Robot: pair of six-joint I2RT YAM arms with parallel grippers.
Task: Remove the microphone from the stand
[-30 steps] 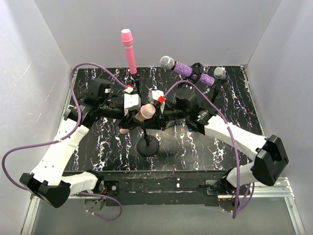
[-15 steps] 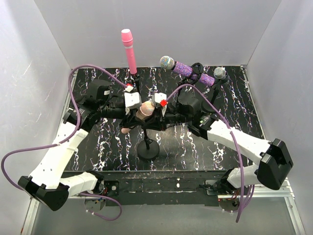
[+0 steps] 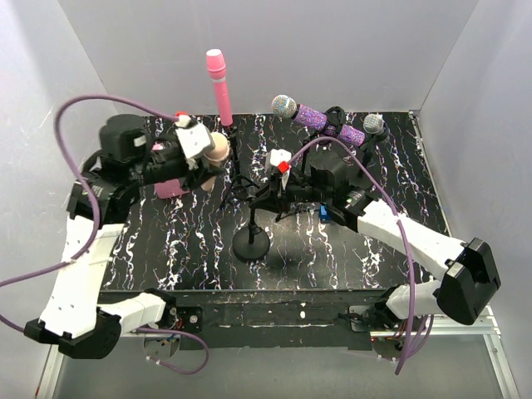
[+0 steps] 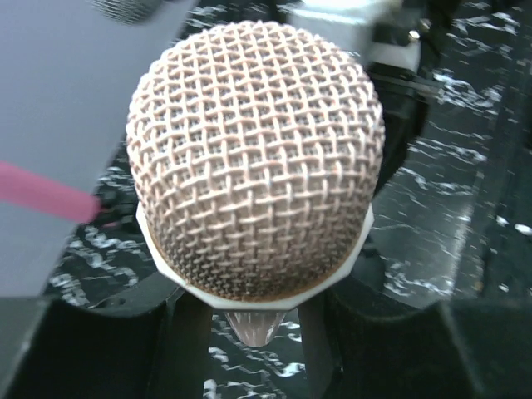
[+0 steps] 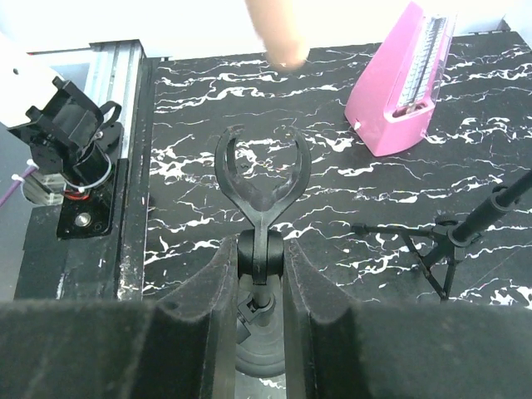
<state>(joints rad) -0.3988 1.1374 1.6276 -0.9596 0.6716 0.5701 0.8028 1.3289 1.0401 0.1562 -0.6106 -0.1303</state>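
The left gripper (image 3: 204, 155) is clenched on the body of the microphone (image 4: 253, 158); in the left wrist view the mesh head stands directly above the jaws and the body passes down between the two pads. Compared with one second ago, when the microphone head sat at the centre of the table (image 3: 332, 258) between both grippers and over the stand (image 3: 251, 241), the microphone is now raised and carried to the left rear, well apart from the stand. The clip (image 5: 262, 179) at the top of the stand is now empty, with its two prongs open upward just ahead of the right jaws. The right gripper (image 5: 259, 274) remains at the stand and is clenched on the stand's neck directly below the clip, one pad on each side. In the right wrist view, the tail end of the microphone shows beyond the clip, and a pink box (image 5: 407, 83) rests on the table ahead and to the right of the jaws.
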